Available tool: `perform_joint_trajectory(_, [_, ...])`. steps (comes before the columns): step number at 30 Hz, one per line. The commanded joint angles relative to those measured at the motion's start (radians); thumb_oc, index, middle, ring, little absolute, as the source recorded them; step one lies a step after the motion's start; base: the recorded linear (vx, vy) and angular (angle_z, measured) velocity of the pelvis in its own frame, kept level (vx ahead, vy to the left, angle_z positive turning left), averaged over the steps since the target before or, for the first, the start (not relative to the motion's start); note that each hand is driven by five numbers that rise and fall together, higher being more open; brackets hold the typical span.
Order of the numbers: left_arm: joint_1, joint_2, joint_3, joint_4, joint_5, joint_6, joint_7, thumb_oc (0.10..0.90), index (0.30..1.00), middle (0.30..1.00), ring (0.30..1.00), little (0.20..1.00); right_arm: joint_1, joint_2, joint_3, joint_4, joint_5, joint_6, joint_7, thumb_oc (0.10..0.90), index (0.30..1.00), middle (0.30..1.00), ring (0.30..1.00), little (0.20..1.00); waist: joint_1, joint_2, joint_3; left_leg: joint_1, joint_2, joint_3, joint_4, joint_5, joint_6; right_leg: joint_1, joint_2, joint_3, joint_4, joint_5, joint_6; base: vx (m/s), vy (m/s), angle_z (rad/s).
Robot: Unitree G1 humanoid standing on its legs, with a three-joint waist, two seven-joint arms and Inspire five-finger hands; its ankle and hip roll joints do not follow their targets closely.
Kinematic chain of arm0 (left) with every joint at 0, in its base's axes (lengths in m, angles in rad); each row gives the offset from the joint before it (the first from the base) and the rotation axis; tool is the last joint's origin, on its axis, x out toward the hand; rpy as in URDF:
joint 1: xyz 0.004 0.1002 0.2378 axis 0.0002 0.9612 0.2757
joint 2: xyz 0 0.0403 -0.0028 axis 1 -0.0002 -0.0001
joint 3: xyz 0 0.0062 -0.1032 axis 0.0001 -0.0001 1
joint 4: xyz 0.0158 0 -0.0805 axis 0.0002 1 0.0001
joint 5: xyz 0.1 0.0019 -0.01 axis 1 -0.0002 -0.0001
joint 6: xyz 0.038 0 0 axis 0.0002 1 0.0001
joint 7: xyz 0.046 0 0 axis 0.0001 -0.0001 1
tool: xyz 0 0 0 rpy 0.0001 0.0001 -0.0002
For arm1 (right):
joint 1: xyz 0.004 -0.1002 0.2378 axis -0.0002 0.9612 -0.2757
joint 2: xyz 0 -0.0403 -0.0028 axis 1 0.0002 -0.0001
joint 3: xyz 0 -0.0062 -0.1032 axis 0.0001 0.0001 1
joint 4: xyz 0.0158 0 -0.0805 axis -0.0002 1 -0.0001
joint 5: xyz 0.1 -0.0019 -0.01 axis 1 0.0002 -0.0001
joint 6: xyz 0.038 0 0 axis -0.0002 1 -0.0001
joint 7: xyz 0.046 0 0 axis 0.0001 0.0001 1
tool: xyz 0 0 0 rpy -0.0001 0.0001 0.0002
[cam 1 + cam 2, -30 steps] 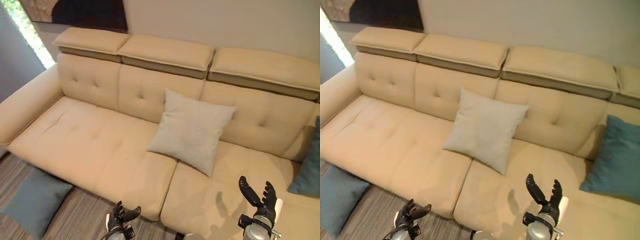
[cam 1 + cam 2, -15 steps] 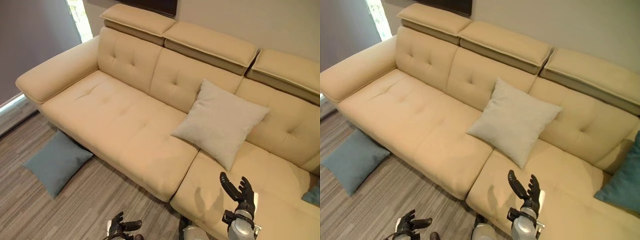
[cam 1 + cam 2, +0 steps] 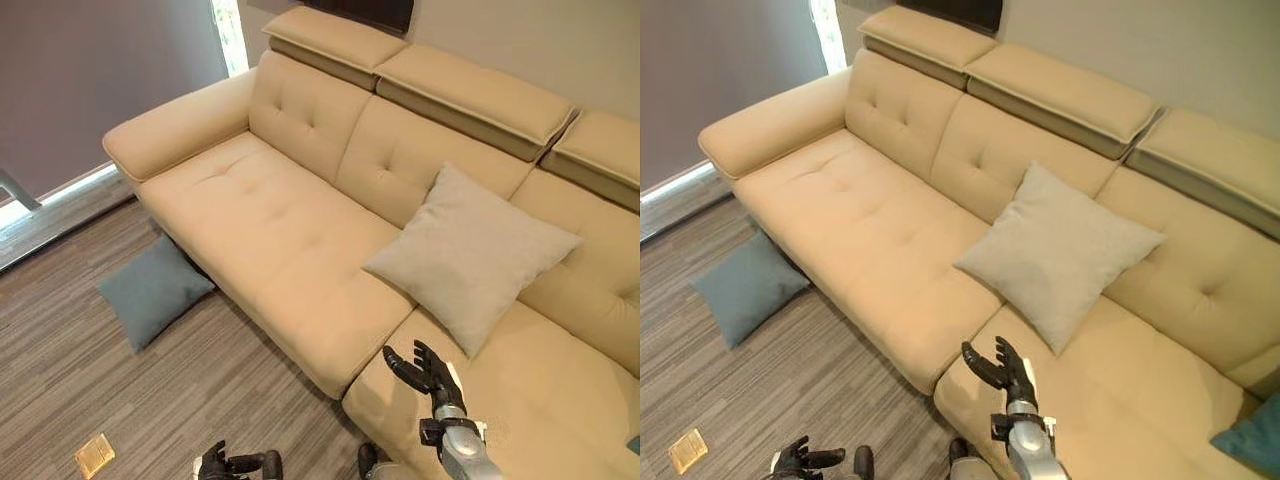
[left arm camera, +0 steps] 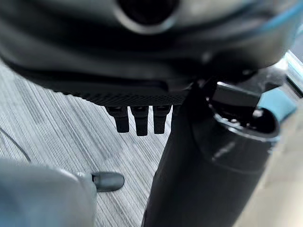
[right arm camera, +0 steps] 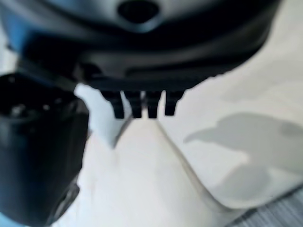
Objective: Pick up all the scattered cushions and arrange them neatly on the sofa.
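A pale grey cushion (image 3: 470, 255) leans against the backrest of the cream sofa (image 3: 270, 215), right of its middle. A blue-grey cushion (image 3: 155, 290) lies flat on the floor beside the sofa's front edge, below the armrest end. A teal cushion (image 3: 1252, 440) rests on the sofa's far right. My right hand (image 3: 425, 370) hovers open over the seat's front edge, below the grey cushion, holding nothing. My left hand (image 3: 235, 465) hangs low over the floor, empty, its fingers (image 4: 141, 120) straight.
The sofa's armrest (image 3: 170, 125) juts out at the left. Striped grey floor (image 3: 60, 380) stretches left of the sofa, with a small yellow tag (image 3: 95, 455) lying on it. A grey wall and a bright window strip (image 3: 228, 35) stand behind the armrest.
The camera has swung left, so the floor and the blue-grey cushion show more fully. My right hand has tipped leftward but stays open; nothing was picked up.
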Motion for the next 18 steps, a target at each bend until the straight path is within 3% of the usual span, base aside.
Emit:
perform_joint_trajectory(1, [-0.026, -0.01, -0.015, 0.029, 0.008, -0.034, -0.002, 0.8, 0.9, 0.9, 0.9, 0.9, -0.044, -0.014, 0.022, -0.085, -0.063, -0.071, 0.027, 0.8, 0.9, 0.9, 0.9, 0.9, 0.005, -0.058, 0.009, -0.066, -0.065, -0.023, 0.057, -0.094, 0.003, 0.124, -0.018, 0.089, -0.054, -0.093, 0.02, -0.15, -0.212, 0.52])
perform_joint_trajectory(5, [-0.045, -0.026, -0.049, 0.002, -0.015, -0.042, -0.01, 0.8, 0.9, 0.9, 0.9, 0.9, -0.054, -0.049, 0.066, -0.075, -0.108, -0.06, 0.039, 0.8, 0.9, 0.9, 0.9, 0.9, 0.01, -0.059, 0.066, -0.156, -0.051, -0.062, 0.126, -0.047, -0.031, 0.112, 0.002, 0.018, -0.052, -0.099, -0.009, -0.2, -0.219, 0.62])
perform_joint_trajectory(7, [-0.046, -0.036, -0.056, -0.017, -0.033, -0.049, -0.016, 0.8, 0.9, 0.9, 0.9, 0.9, -0.059, -0.074, 0.094, -0.07, -0.16, -0.049, 0.041, 0.8, 0.9, 0.9, 0.9, 0.9, 0.011, -0.07, 0.083, -0.172, -0.056, -0.02, 0.168, -0.07, -0.018, 0.097, -0.007, -0.014, -0.039, -0.091, -0.015, -0.19, -0.154, 0.78])
perform_joint_trajectory(8, [-0.035, -0.042, -0.055, -0.026, -0.033, -0.048, -0.024, 0.8, 0.9, 0.9, 0.9, 0.9, -0.049, -0.086, 0.105, -0.079, -0.196, -0.04, 0.048, 0.8, 0.9, 0.9, 0.9, 0.9, 0.0, -0.085, 0.068, -0.16, -0.053, 0.048, 0.221, -0.129, 0.003, 0.08, -0.022, -0.048, -0.047, -0.079, -0.014, -0.16, -0.154, 0.6])
perform_joint_trajectory(9, [-0.035, -0.042, -0.055, -0.026, -0.033, -0.048, -0.024, 0.8, 0.9, 0.9, 0.9, 0.9, -0.049, -0.086, 0.105, -0.079, -0.196, -0.04, 0.048, 0.8, 0.9, 0.9, 0.9, 0.9, -0.001, -0.084, 0.065, -0.164, -0.052, 0.047, 0.22, -0.127, 0.003, 0.077, -0.021, -0.048, -0.048, -0.077, -0.014, -0.13, -0.128, 0.62])
perform_joint_trajectory(12, [-0.019, -0.053, -0.057, 0.016, 0.004, -0.037, -0.036, 0.8, 0.9, 0.9, 0.9, 0.9, -0.027, -0.088, 0.109, -0.088, -0.218, -0.04, 0.059, 0.8, 0.9, 0.9, 0.9, 0.9, -0.027, -0.097, 0.038, -0.089, -0.047, 0.149, 0.282, -0.232, 0.024, 0.065, -0.047, -0.101, -0.066, -0.064, -0.012, -0.06, -0.057, 0.61])
perform_joint_trajectory(14, [-0.021, -0.058, -0.057, 0.046, 0.04, -0.028, -0.044, 0.8, 0.9, 0.9, 0.9, 0.9, -0.017, -0.092, 0.114, -0.092, -0.244, -0.039, 0.065, 0.8, 0.9, 0.9, 0.9, 0.9, -0.05, -0.091, 0.015, 0.001, -0.032, 0.21, 0.261, -0.265, 0.024, 0.063, -0.057, -0.146, -0.074, -0.061, -0.01, -0.01, -0.004, 0.68])
perform_joint_trajectory(17, [-0.019, -0.058, -0.062, 0.058, 0.079, -0.022, -0.049, 0.8, 0.9, 0.9, 0.9, 0.9, -0.009, -0.091, 0.112, -0.098, -0.253, -0.042, 0.074, 0.8, 0.9, 0.9, 0.9, 0.9, -0.07, -0.075, -0.007, 0.081, -0.047, 0.22, 0.193, -0.281, 0.021, 0.069, -0.056, -0.182, -0.083, -0.058, -0.002, 0.0, 0.064, 0.8])
perform_joint_trajectory(18, [-0.018, -0.063, -0.076, 0.072, 0.11, -0.011, -0.051, 0.8, 0.9, 0.9, 0.9, 0.9, -0.014, -0.082, 0.119, -0.076, -0.259, -0.04, 0.077, 0.8, 0.9, 0.9, 0.9, 0.9, -0.083, -0.054, -0.021, 0.111, -0.066, 0.213, 0.1, -0.263, 0.019, 0.066, -0.05, -0.202, -0.082, -0.047, 0.006, -0.03, 0.106, 0.66])
